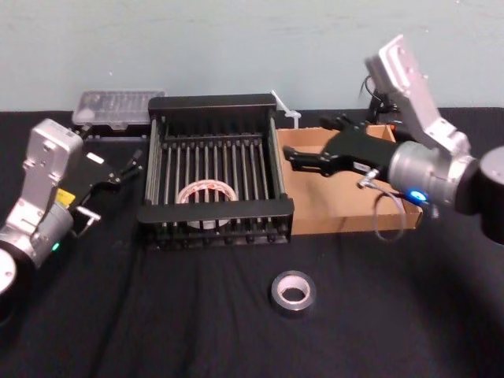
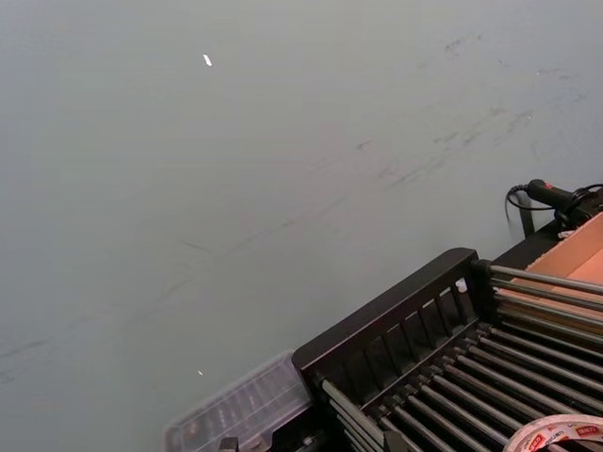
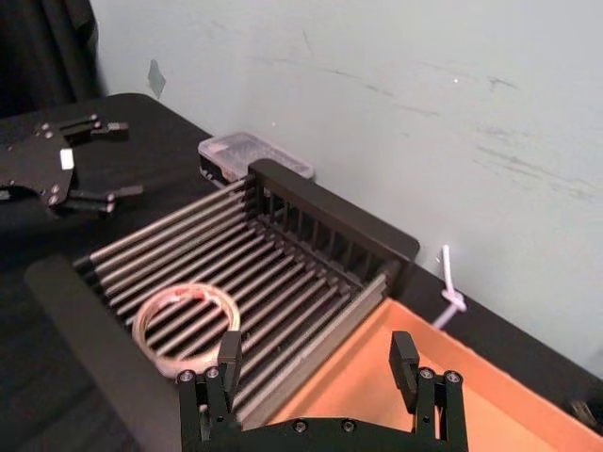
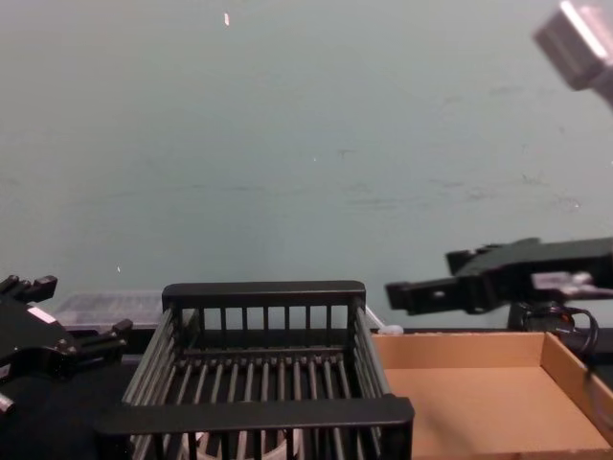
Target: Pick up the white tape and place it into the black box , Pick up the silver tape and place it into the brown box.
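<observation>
The white tape [image 1: 206,194] already lies flat on the slatted floor of the black box [image 1: 214,104], so my work now is the silver tape [image 1: 293,292], which sits flat on the dark table [image 1: 409,315] in front of both boxes, well apart from either gripper. My right gripper [image 1: 293,158] hangs above the brown box [image 1: 331,213], near the wall it shares with the black box, fingers apart and holding nothing; my left gripper [image 1: 131,165] rests beside the black box's left wall, fingers also spread and empty. To do this step well, I judge I should bring the right arm back toward me and over the roll, come straight down with one finger into the pale core and one outside the ring, or both spanning it, and close firmly before lifting clear of the cardboard wall. The roll lies flat, so a tilted approach would likely push it along the cloth rather than seat it. A loose cable [image 1: 383,213] loops off my right wrist over the brown box's near corner, and I should keep it from snagging on the rim. From the chest camera the white tape is mostly hidden behind the black box's near rim and bars, and a clear plastic case [image 1: 116,108] to the left of the black box's far left corner is hard to read.
</observation>
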Controlling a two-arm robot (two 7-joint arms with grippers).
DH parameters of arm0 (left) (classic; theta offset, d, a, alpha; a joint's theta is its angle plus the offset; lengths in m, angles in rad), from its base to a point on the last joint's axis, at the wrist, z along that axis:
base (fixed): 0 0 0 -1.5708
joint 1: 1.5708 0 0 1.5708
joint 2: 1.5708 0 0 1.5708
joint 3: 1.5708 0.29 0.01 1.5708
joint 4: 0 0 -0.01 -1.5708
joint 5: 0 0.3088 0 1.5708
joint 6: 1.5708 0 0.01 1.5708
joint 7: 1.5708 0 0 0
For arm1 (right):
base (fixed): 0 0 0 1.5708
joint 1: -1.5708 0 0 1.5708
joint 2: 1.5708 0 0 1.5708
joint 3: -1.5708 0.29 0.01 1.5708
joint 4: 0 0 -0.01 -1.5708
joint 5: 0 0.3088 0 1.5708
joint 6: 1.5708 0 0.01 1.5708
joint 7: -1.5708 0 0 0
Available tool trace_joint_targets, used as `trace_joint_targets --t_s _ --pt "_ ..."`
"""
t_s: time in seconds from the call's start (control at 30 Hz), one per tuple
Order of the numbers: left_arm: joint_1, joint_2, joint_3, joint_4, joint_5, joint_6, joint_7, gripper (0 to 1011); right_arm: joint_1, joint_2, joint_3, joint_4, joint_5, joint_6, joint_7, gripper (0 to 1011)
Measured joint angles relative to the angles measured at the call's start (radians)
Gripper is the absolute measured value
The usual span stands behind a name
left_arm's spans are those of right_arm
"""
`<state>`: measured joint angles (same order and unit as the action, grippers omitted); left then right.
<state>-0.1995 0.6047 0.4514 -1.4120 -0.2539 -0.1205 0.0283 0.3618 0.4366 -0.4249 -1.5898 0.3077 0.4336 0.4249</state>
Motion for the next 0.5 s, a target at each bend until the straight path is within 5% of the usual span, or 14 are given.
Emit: trace_joint_targets --t_s 0.5 --pt "0.0 0.0 0.0 0.0 0.0 0.0 0.0 1001 -0.165 0.19 0.052 -0.163 0.085 0.0 0.059 1002"
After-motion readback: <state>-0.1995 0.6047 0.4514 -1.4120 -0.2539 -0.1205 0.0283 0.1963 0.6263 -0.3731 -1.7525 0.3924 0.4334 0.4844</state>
